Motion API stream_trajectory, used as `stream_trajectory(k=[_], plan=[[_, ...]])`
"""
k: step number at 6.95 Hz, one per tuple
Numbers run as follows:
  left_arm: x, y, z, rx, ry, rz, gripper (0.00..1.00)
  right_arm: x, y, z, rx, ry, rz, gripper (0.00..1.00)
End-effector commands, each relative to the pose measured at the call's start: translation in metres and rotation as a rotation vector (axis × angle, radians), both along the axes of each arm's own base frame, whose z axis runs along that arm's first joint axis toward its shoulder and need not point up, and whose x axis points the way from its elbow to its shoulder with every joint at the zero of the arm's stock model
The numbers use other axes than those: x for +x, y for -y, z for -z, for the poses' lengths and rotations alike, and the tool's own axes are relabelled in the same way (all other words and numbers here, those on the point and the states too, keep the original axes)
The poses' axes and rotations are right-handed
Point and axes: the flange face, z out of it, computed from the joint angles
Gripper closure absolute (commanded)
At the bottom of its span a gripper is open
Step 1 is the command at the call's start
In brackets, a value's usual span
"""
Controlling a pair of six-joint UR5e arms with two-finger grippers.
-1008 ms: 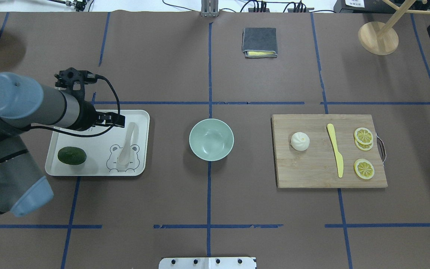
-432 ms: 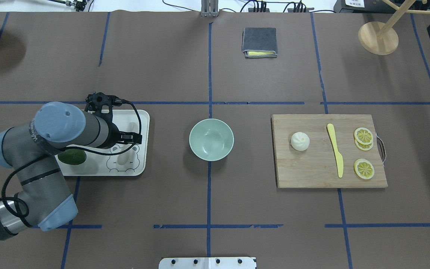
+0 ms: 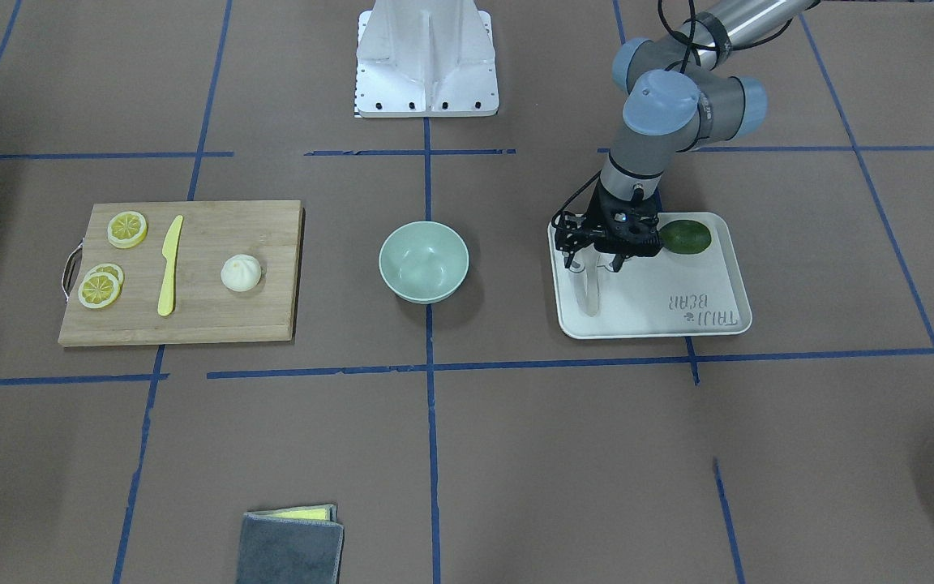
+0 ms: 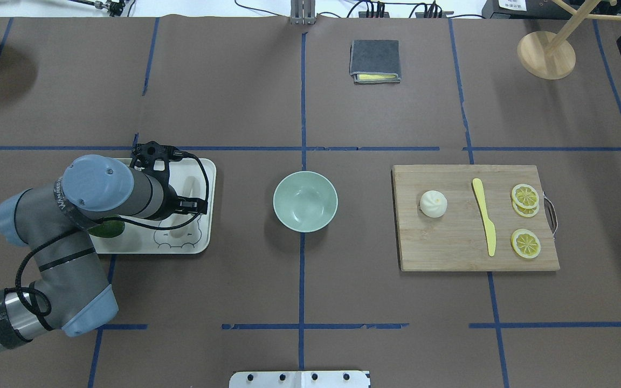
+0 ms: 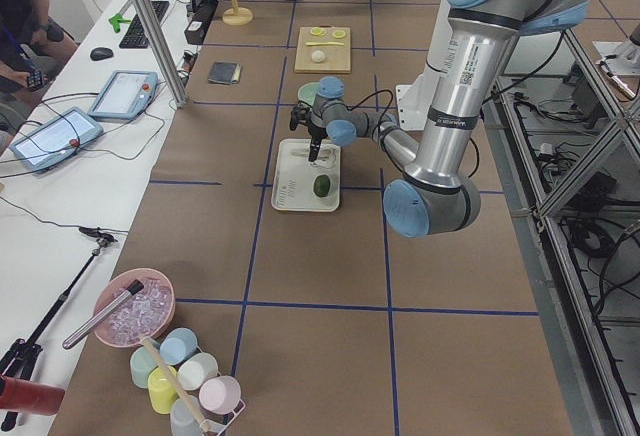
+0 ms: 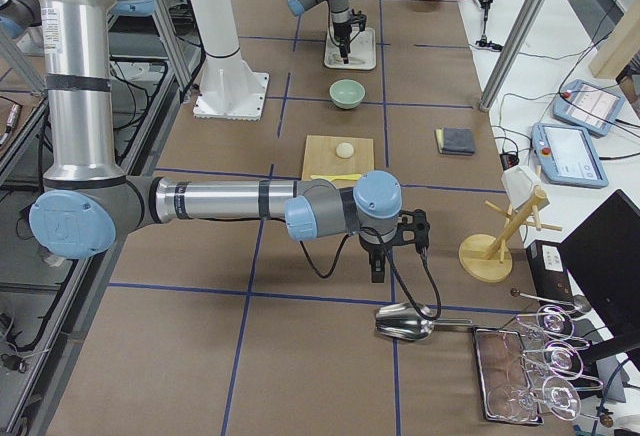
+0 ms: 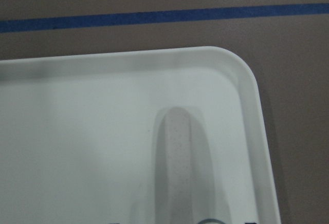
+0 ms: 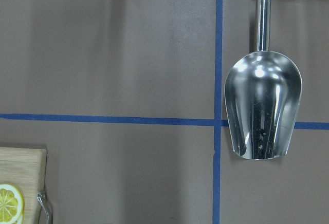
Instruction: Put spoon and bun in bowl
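Observation:
The off-white spoon (image 4: 188, 187) lies on the white tray (image 4: 207, 240) at the left; it also shows in the front view (image 3: 589, 294) and the left wrist view (image 7: 177, 167). My left gripper (image 3: 594, 261) is low over the tray, open, with its fingers either side of the spoon's middle; it also shows from overhead (image 4: 189, 203). The white bun (image 4: 433, 204) sits on the wooden cutting board (image 4: 450, 250) at the right. The mint-green bowl (image 4: 305, 201) stands empty at the centre. My right gripper (image 6: 378, 271) hangs far right, shown only in the right side view; I cannot tell whether it is open or closed.
A dark green fruit (image 3: 685, 237) lies on the tray beside the left wrist. A yellow knife (image 4: 485, 217) and lemon slices (image 4: 525, 243) share the board. A metal scoop (image 8: 263, 106), a wooden stand (image 4: 546, 54) and a folded cloth (image 4: 374, 60) lie further off.
My left arm has swung forward over the tray, and its gripper has moved from the spoon's far end to over its middle and come down around it.

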Motion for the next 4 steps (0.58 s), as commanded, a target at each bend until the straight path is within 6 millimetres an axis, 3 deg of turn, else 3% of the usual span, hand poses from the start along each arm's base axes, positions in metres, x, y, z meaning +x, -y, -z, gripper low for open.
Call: stream_trajectory(k=[1,2,4], plan=[[0.0000,-0.0007,-0.0020,0.003,0.005,-0.007,0.38,0.0001,0.0006,0.0002,0.001,-0.001,0.000,0.00],[-0.0005,-0.0010,-0.0024,0.006,0.007,-0.010,0.49,0.0001,0.0006,0.0010,0.002,-0.001,0.000,0.00],[-0.0011,-0.0003,-0.0009,0.006,0.006,-0.009,0.86,0.0001,0.0006,0.0010,0.002,-0.001,0.000,0.00]])
